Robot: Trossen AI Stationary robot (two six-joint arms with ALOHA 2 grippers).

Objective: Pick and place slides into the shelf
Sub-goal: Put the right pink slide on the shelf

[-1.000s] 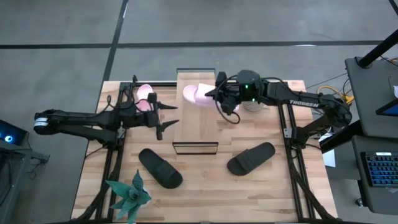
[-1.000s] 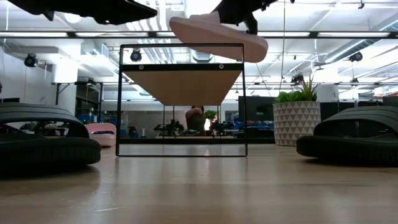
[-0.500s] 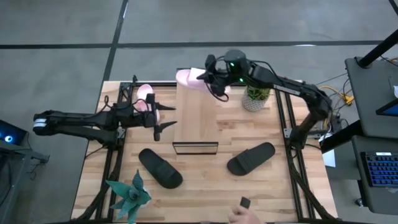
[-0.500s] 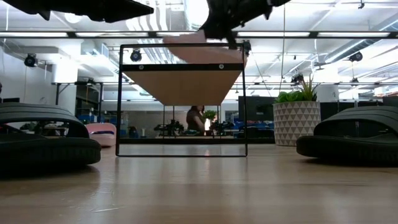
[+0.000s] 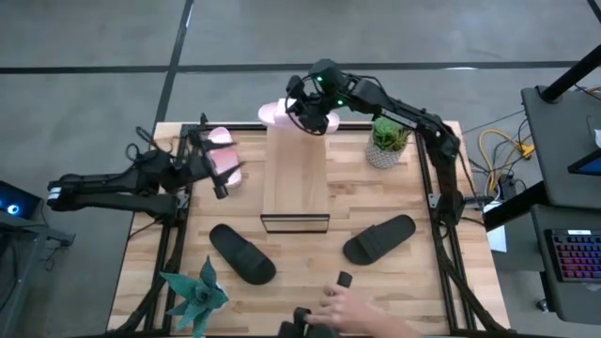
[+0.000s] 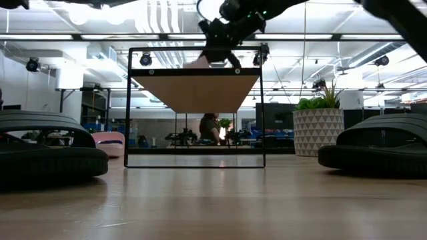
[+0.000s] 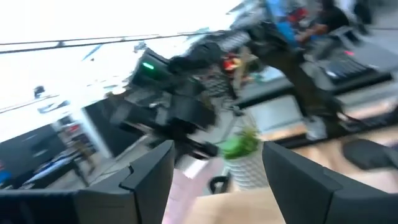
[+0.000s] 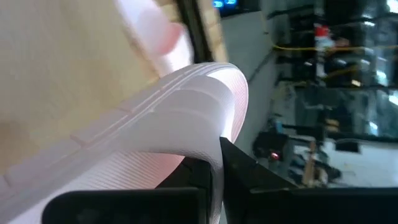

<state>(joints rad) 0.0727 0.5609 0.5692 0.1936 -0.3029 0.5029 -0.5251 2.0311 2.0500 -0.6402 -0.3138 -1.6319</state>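
Pink slide, held (image 5: 275,113): pale pink sandal pinched in the right gripper (image 5: 305,115), carried above the far end of the shelf (image 5: 296,178); its toe sticks out past the shelf's far left corner, away from the gripper. In the right wrist view its ribbed strap (image 8: 186,118) sits right at the clamped fingers.
Right gripper: fingers pressed together on the pink slide's strap, arm stretched in from the right side of the table (image 5: 376,291).
Pink slide, second (image 5: 220,144): on the tabletop left of the shelf, just beside the left gripper (image 5: 223,171).
Left gripper: fingers partly open, holding nothing; it sits over the table's left side, near the second pink slide.
Shelf: light plank top in a thin black frame, mid-table, lengthwise front to back.
Black slide, left (image 5: 242,253): flat on the table in front of the shelf, to its left.
Black slide, right (image 5: 378,238): flat on the table in front of the shelf, to its right.
Potted plant (image 5: 386,141): right of the shelf, under the right arm.
Green succulent (image 5: 194,296): at the table's front left corner.
Person's hand (image 5: 352,310): at the table's front edge, beside a small dark object (image 5: 344,280).
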